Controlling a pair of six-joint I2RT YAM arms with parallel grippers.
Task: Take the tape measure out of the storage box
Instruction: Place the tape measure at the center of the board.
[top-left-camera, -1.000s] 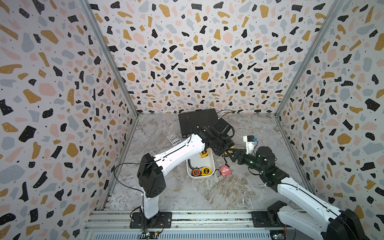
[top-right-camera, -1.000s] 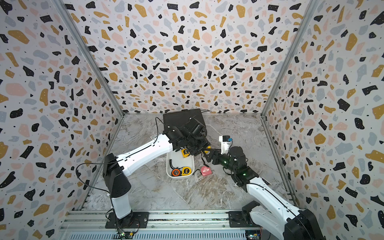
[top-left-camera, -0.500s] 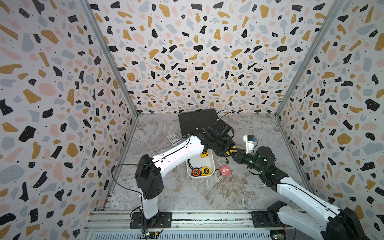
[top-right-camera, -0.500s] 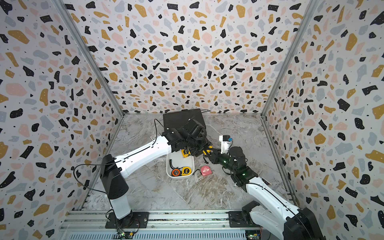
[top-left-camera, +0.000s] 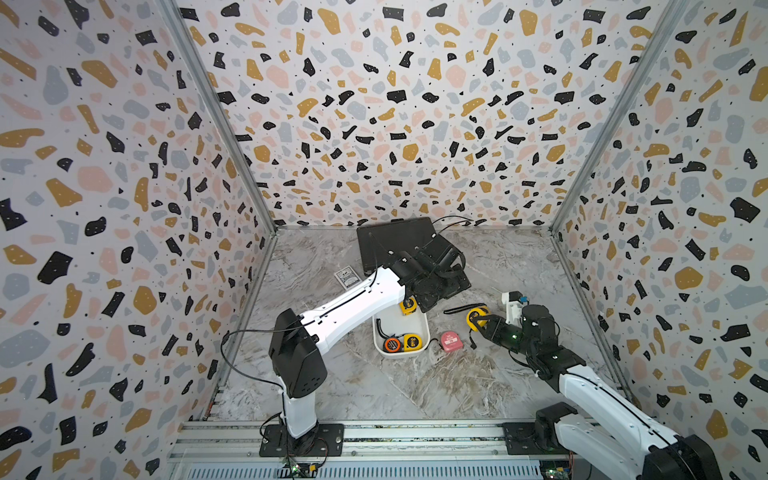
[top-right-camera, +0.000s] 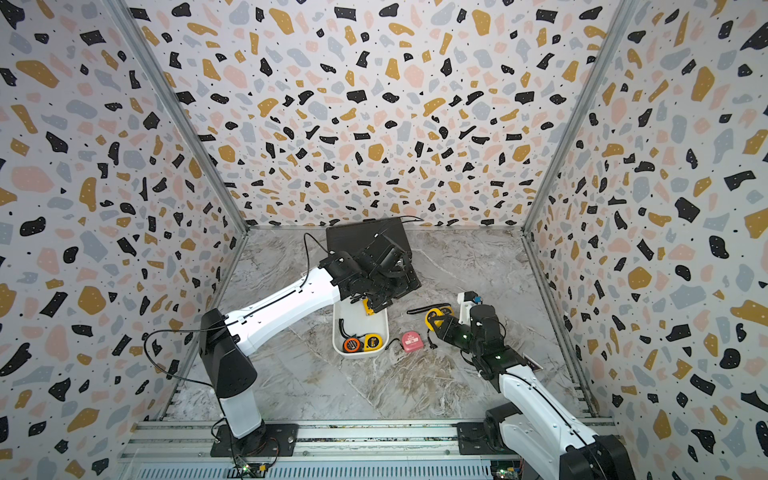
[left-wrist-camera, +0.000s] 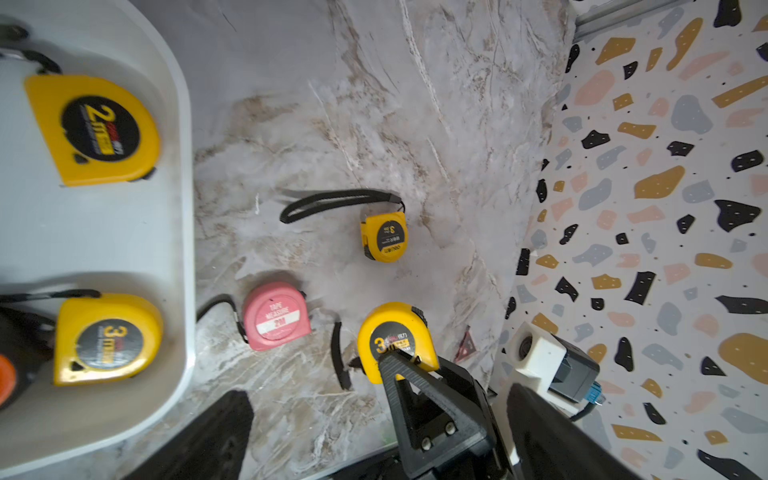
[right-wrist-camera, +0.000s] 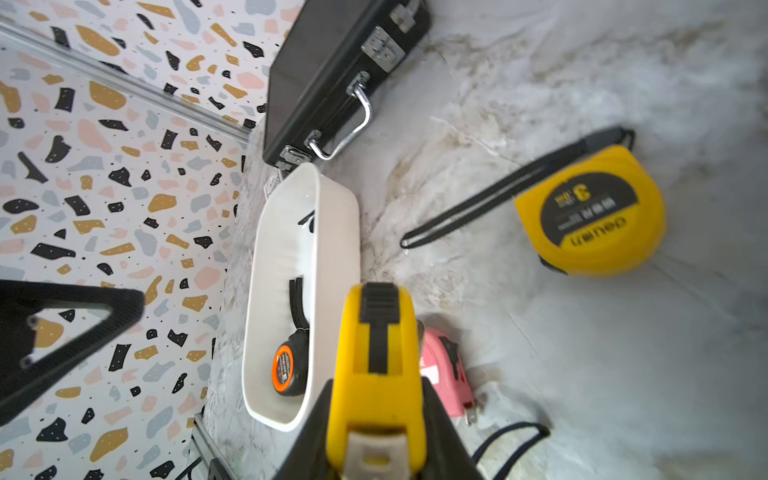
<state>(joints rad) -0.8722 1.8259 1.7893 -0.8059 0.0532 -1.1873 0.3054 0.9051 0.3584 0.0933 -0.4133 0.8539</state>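
Right wrist view: tape measure nearest, pinched between the right gripper fingers, outside the storage box.
Heading: narrow edge and black slide lock face this camera; long axis runs out along the fingers.
Behind it: pink tape measure on the floor, partly hidden, beside the box wall.
Inside box: orange-black tape measure.
Left gripper: spread wide over the box's far end.
Farthest: loose yellow tape measure, strap outstretched; black briefcase.
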